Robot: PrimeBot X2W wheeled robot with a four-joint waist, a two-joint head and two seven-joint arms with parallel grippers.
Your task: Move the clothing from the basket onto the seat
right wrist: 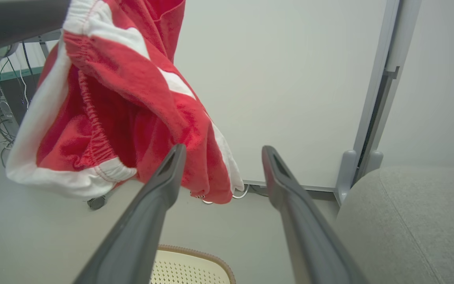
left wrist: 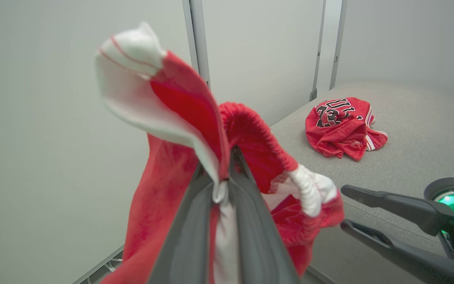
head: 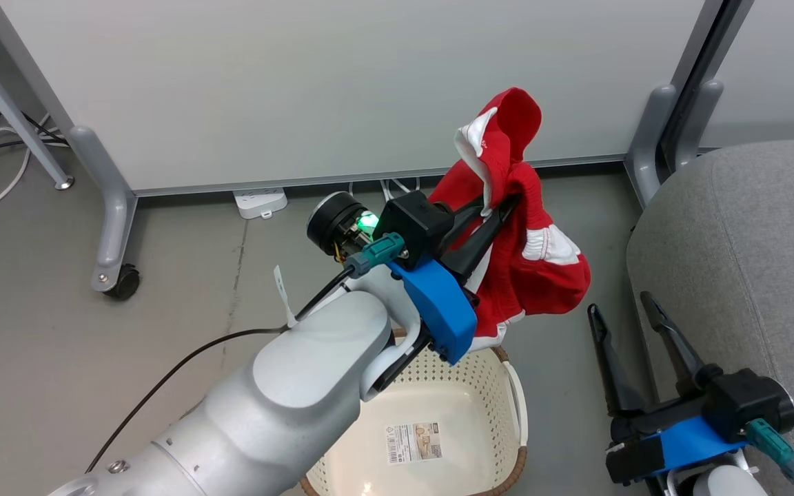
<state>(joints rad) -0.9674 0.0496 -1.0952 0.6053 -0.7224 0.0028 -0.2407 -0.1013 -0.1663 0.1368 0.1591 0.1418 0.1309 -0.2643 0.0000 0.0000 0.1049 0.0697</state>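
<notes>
My left gripper point(head: 500, 207) is shut on a red garment with white trim point(head: 521, 269), which hangs in the air above the far end of the cream basket point(head: 466, 386). The basket floor shows only a paper label. In the left wrist view the fingers point(left wrist: 195, 221) pinch the cloth point(left wrist: 250, 134). A second red garment with block letters point(left wrist: 343, 126) lies crumpled on the grey seat point(left wrist: 416, 130). My right gripper point(head: 621, 310) stands open and empty beside the seat point(head: 748, 262), right of the hanging garment point(right wrist: 124, 110).
A white partition panel on grey wheeled feet point(head: 111, 227) stands behind the basket, with a power strip point(head: 260, 201) and cables under it. Another panel foot point(head: 648, 145) sits by the seat's far corner. Bare grey floor lies to the left.
</notes>
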